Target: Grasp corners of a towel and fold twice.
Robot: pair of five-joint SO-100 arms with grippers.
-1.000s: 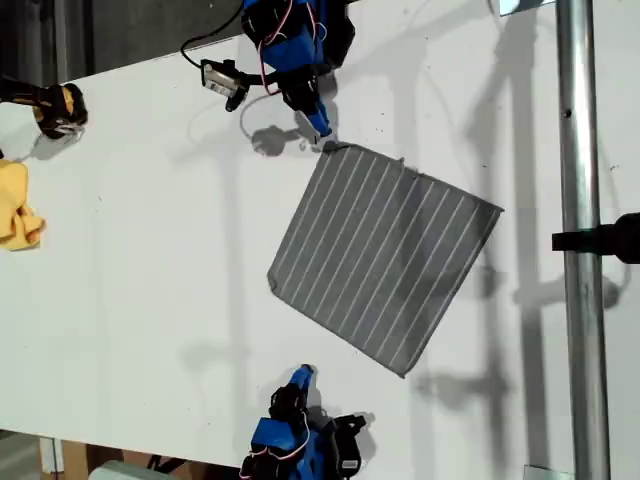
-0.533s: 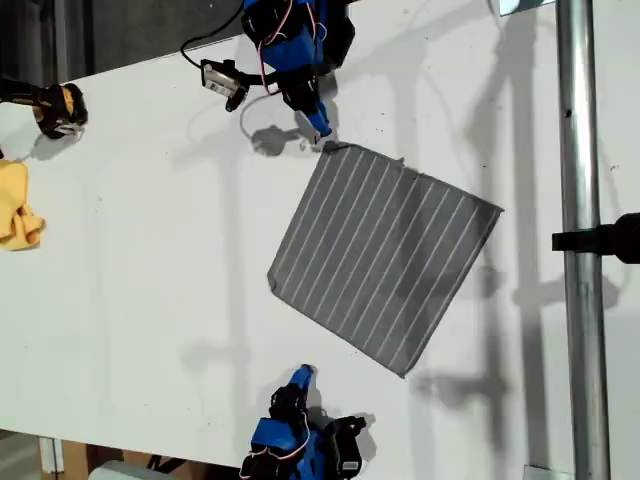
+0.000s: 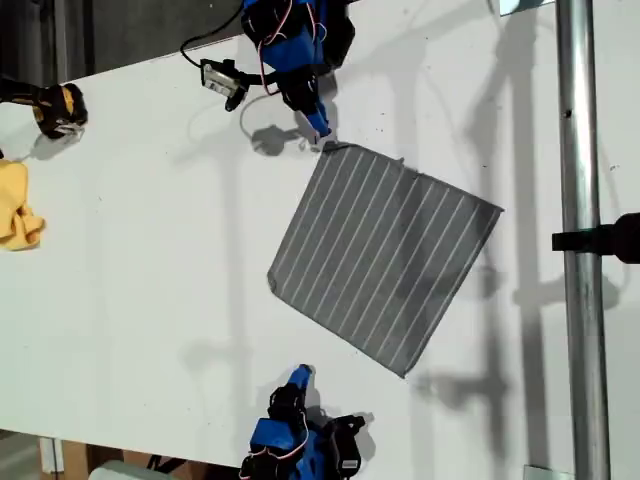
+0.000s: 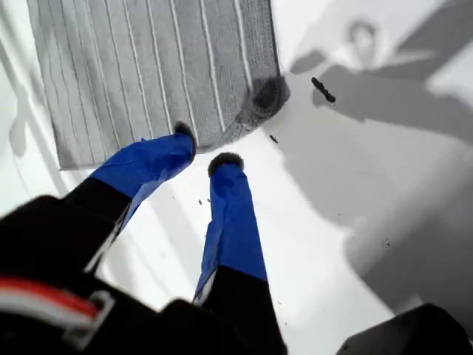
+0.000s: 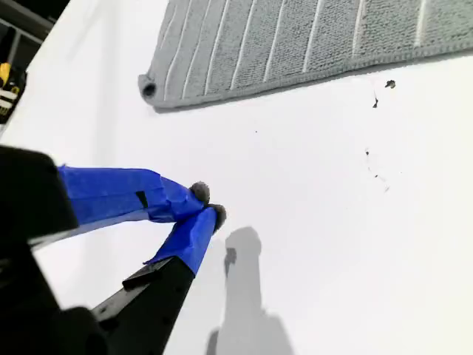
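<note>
Lab bench, white table (image 3: 150, 300), metal pole (image 3: 580, 250)

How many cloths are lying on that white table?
2: the grey striped towel mid-table, spread flat, and a small yellow cloth, crumpled at the exterior view's left edge.

No readable text, label, brand, number or sign anywhere in the three views; only thin white stripes on the towel (image 3: 385, 258), no lettering
</note>
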